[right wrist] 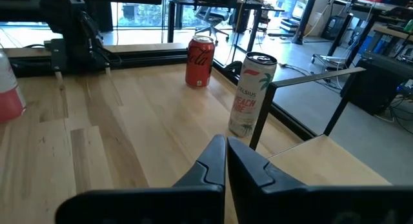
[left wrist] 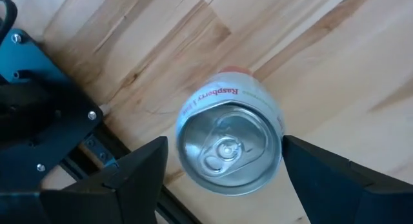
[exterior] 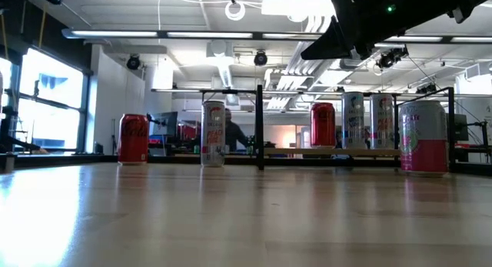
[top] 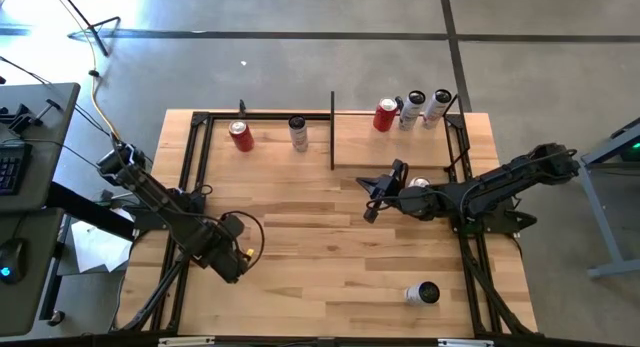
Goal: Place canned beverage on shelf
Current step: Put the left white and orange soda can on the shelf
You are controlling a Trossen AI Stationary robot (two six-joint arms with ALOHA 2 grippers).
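My light-wood bench (top: 300,237) has a black frame. At its far edge, two cans stand left of a thin black upright plate (top: 332,130); three stand right, on the low light-wood shelf (top: 360,147). One white can (top: 423,293) stands near me.

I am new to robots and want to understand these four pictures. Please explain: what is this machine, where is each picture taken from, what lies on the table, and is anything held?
It is a robot with two dark arms at a wooden table. One picture looks down from above, one looks level across the table, and one comes from each wrist. Three cans stand on the shelf, and two cans stand beyond its black plate. A pink can stands by the right arm, and a lying can is near the front. The left tool is open, with an upright raspberry can between its fingers, not visibly gripped. The right tool is shut and empty.
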